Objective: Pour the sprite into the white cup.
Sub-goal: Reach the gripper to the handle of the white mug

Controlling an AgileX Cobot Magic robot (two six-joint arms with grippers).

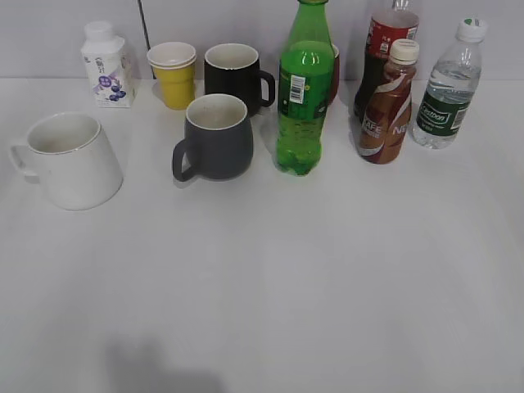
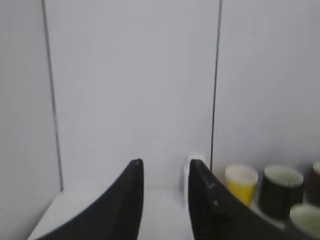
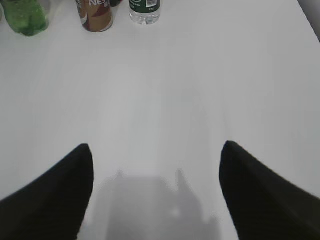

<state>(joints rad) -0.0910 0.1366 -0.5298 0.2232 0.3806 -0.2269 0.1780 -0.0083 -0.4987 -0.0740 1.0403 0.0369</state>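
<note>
The sprite [image 1: 304, 98] is a tall green bottle standing upright at the middle back of the table. Its base shows at the top left of the right wrist view [image 3: 24, 15]. The white cup [image 1: 72, 160] stands at the left, handle to the left, and looks empty. Neither gripper shows in the exterior view. My left gripper [image 2: 165, 165] is open by a narrow gap, empty, and faces the back wall. My right gripper [image 3: 157, 149] is wide open and empty over bare table, well short of the bottles.
A dark grey mug [image 1: 214, 137], a black mug [image 1: 236, 74], a yellow cup [image 1: 173, 75] and a small carton [image 1: 106, 64] stand near the sprite. A cola bottle [image 1: 389, 41], a coffee bottle [image 1: 388, 106] and a water bottle [image 1: 448, 86] stand to its right.
</note>
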